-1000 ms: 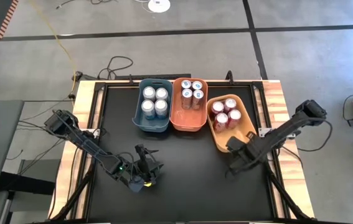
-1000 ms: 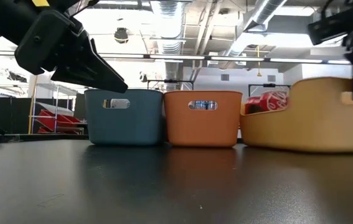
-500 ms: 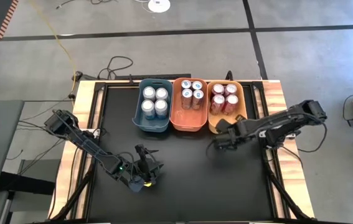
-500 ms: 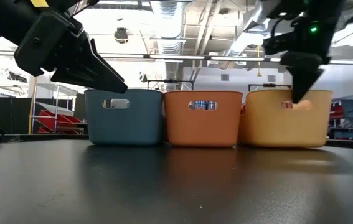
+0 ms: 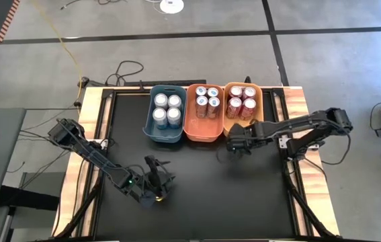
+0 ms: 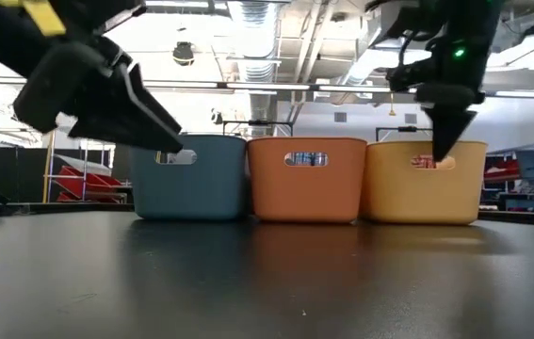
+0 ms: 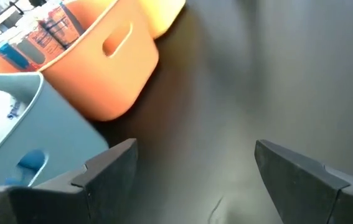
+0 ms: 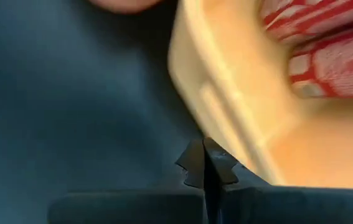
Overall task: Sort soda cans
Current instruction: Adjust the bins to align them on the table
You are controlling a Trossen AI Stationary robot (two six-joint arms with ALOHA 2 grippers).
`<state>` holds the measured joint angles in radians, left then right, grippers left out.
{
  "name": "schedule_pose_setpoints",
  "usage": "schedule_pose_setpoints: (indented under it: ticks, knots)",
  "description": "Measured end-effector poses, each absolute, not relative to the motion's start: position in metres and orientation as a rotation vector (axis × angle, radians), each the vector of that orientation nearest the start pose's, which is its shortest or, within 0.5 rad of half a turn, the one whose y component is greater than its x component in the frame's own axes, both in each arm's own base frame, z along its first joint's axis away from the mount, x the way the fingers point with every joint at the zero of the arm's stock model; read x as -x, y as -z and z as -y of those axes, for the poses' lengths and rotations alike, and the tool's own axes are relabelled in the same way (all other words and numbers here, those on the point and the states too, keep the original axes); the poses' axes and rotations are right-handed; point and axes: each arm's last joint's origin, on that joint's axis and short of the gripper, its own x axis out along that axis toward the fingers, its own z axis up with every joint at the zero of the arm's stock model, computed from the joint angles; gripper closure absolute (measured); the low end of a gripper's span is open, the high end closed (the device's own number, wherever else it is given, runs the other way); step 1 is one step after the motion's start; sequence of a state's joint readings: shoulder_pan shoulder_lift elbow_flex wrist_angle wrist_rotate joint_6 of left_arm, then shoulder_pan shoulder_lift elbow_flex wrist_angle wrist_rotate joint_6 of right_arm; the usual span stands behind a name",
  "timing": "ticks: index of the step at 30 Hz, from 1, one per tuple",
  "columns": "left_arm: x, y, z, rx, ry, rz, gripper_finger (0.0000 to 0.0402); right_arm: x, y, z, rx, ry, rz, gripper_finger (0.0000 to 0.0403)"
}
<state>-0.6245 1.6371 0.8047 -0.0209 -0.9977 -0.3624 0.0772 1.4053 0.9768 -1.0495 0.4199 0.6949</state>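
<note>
Three bins stand in a row at the table's far side. The blue bin (image 5: 166, 131) holds several white soda cans (image 5: 166, 109). Several orange and blue cans (image 5: 207, 97) stand in the orange bin (image 5: 203, 132). The yellow bin (image 5: 243, 87) carries several red cans (image 5: 242, 105). My right gripper (image 5: 238, 140) is shut and points steeply down at the yellow bin's near wall (image 6: 424, 188). My left gripper (image 5: 158, 171) hangs open over the near left of the table, nothing between its fingers (image 7: 111, 165). My right gripper has its shut fingertips (image 8: 204, 160) against the outside of the yellow bin's near wall, at the top rim (image 8: 192, 81) beside the handle slot (image 6: 422, 162). The fingers come from above and the near side, slanting down. The bin stands flat on the table.
The black table top (image 5: 197, 188) lies bare between the bins and the near edge. Wooden rails (image 5: 93, 121) and the frame posts border the table. The yellow bin's left side is close against the orange bin.
My right gripper has swung toward the table's left and far edge, shut all the while. The yellow bin with the red cans, which stood askew and nearer, has slid toward the far edge and turned straight, in line beside the orange bin.
</note>
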Motion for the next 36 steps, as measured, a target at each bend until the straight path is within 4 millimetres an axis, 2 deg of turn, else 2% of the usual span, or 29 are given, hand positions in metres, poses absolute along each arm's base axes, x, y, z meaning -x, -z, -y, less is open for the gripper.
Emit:
schedule_pose_setpoints:
  ticks: [3, 8, 11, 15, 18, 23, 25, 29, 36]
  knots:
    - [-0.258, -0.159, 0.149, -0.303, -0.473, -0.557, 0.0084, -0.229, -0.226, -0.016, -0.212, 0.681, -1.268, 0.0381]
    - [-0.265, -0.158, 0.129, -0.257, -0.486, -0.638, 0.0084, -0.218, -0.246, -0.033, -0.237, 0.567, -1.173, 0.0330]
    - [-0.271, -0.154, 0.114, -0.232, -0.498, -0.676, 0.0084, -0.204, -0.270, -0.029, -0.246, 0.728, -1.004, 0.0305]
    - [-0.276, -0.150, 0.092, -0.204, -0.551, -0.712, 0.0084, -0.178, -0.293, -0.003, -0.324, 0.979, -0.861, 0.0309]
    - [-0.280, -0.150, 0.082, -0.169, -0.560, -0.730, 0.0084, -0.161, -0.298, 0.022, -0.446, 1.160, -0.845, 0.0334]
    - [-0.284, -0.150, 0.066, -0.167, -0.593, -0.746, 0.0084, -0.141, -0.298, 0.064, -0.509, 1.431, -0.866, 0.0382]
    - [-0.285, -0.150, 0.060, -0.165, -0.610, -0.751, 0.0084, -0.138, -0.298, 0.079, -0.523, 1.465, -0.868, 0.0395]
    - [-0.287, -0.150, 0.052, -0.168, -0.626, -0.763, 0.0084, -0.138, -0.294, 0.108, -0.584, 1.495, -0.877, 0.0397]
    - [-0.288, -0.150, 0.047, -0.198, -0.625, -0.778, 0.0084, -0.130, -0.270, 0.146, -0.689, 1.509, -0.941, 0.0401]
